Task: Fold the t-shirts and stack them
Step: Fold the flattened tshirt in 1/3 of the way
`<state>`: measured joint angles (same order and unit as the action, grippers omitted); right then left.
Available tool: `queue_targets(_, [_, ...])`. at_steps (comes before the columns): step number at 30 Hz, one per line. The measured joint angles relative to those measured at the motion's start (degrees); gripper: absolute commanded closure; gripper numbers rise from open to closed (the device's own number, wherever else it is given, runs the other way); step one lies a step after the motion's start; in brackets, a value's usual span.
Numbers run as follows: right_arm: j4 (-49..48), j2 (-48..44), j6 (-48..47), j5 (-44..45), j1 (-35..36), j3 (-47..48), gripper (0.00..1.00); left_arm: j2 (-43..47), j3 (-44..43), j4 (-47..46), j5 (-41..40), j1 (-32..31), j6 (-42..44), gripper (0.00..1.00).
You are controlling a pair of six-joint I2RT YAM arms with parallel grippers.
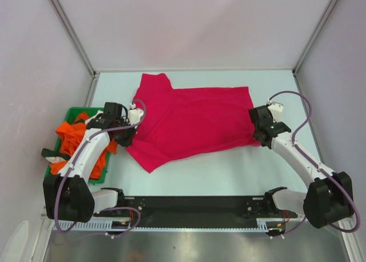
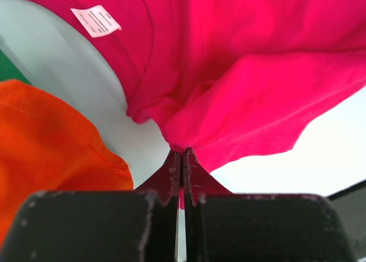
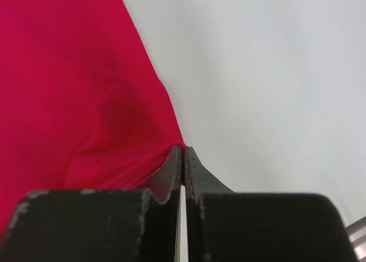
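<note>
a crimson-pink t-shirt (image 1: pixel 191 122) lies spread and not yet folded at the centre of the table (image 1: pixel 229 167). the left gripper (image 2: pixel 182 159) pinches its edge at 9 o'clock and the right gripper (image 3: pixel 182 156) at 3 o'clock, both clamped tight on cloth. orange t-shirts (image 1: pixel 74 139) sit bunched in a green tray (image 1: pixel 73 110) at 8 o'clock; nothing is stacked. a white collar label (image 2: pixel 95 20) carries print too small to read.

Crimson-pink t-shirt (image 1: pixel 194 122): one, mid-table (image 1: pixel 229 167). Orange t-shirts (image 1: pixel 73 137): heap, count unclear. Green tray (image 1: pixel 71 111): one, left edge. Grippers: two, left gripper (image 1: pixel 129 137) and right gripper (image 1: pixel 257 134).
</note>
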<state>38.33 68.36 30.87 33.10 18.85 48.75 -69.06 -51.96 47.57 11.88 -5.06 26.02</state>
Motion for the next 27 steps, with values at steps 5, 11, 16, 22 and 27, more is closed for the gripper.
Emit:
queue_targets(5, [-3.4, 3.2, -2.2, -1.1, -2.9, 0.0, 1.0, -2.8, 0.0, -3.8, -2.0, 0.0, -1.4, 1.0])
queue_targets(11, [-6.7, 9.2, -4.5, -1.5, -4.8, 1.6, 1.0, -5.9, 0.0, -9.4, -6.0, 0.2, -4.2, 1.0])
queue_targets(16, [-9.1, 14.4, -5.7, -1.7, -5.1, 5.6, 1.0, -9.5, -1.1, -12.4, -8.5, 0.4, -5.8, 1.0])
queue_targets(22, [-11.8, 19.0, -6.4, -2.0, -5.6, 8.3, 1.0, -12.5, -3.1, -14.7, -10.2, 0.4, -6.6, 1.0])
queue_targets(27, [-13.4, 22.8, -6.6, -2.3, -6.6, 8.9, 1.0, -15.6, -5.4, -16.0, -10.6, 0.4, -7.1, 1.0])
